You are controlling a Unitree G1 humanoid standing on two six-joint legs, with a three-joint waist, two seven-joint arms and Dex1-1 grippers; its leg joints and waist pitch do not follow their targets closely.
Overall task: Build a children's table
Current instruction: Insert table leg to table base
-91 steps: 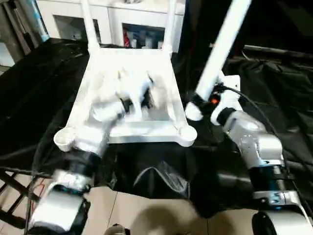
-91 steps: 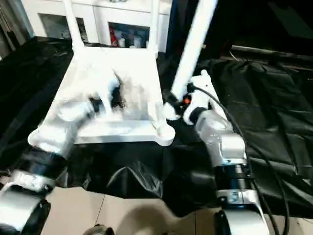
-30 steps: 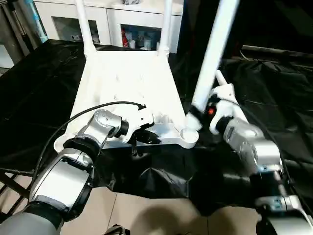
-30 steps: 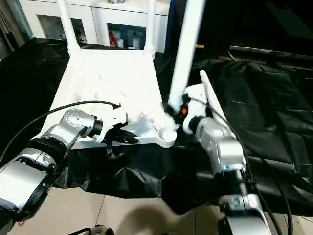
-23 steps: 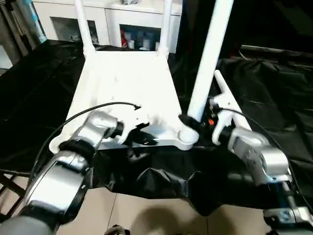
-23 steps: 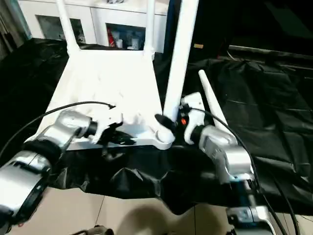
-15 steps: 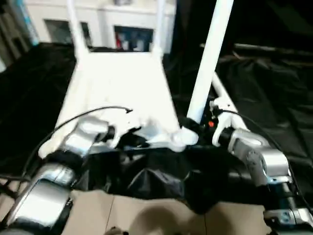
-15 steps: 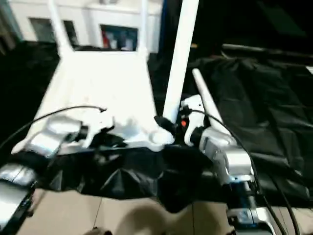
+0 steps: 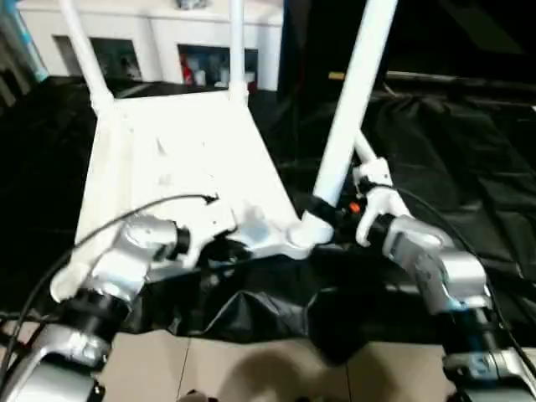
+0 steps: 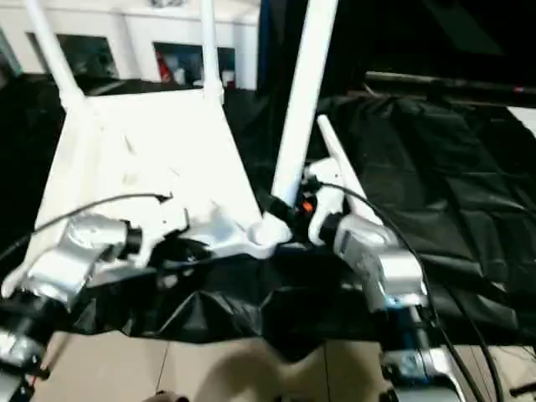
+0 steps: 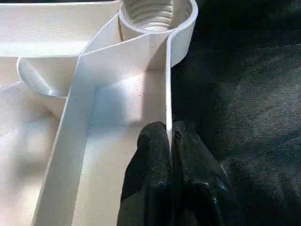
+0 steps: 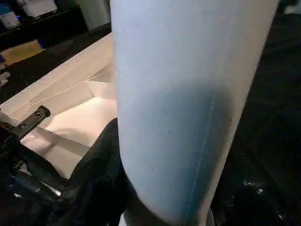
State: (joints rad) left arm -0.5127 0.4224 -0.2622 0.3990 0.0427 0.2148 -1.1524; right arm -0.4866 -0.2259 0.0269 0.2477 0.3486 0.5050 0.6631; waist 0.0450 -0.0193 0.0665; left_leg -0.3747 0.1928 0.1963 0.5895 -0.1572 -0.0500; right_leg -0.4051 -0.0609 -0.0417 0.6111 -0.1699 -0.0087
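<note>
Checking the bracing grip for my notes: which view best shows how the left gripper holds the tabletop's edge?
The left wrist view: both fingers of the left gripper pinch the tabletop's thin rim wall, below the empty threaded socket. The eye views show that gripper at the near edge, its contact hard to read.

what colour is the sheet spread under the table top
Black; the sheet under the white table top shows best in the left eye view.
</note>
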